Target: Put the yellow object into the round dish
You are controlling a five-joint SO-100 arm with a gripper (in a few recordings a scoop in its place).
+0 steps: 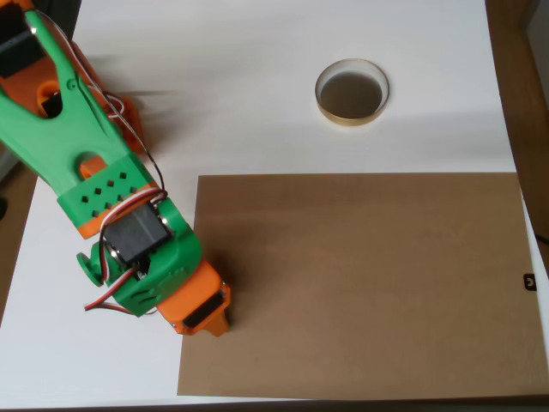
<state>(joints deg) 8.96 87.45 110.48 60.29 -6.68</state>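
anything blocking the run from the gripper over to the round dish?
Nothing visible does. In the overhead view the green and orange gripper is at the left edge of the brown cardboard sheet; the small round tan-rimmed dish sits upper right on the white table, with only flat sheet and bare table between.

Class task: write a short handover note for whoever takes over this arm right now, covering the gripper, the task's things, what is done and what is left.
Gripper: low at the left edge of the brown sheet, pointing down; the arm's body hides the fingers, so open or shut cannot be told.
Round dish: on the white table beyond the sheet, nothing in it.
Yellow object: cannot be placed from the overhead view.
Done: nothing in the dish.
Left: bring the yellow object into the dish.
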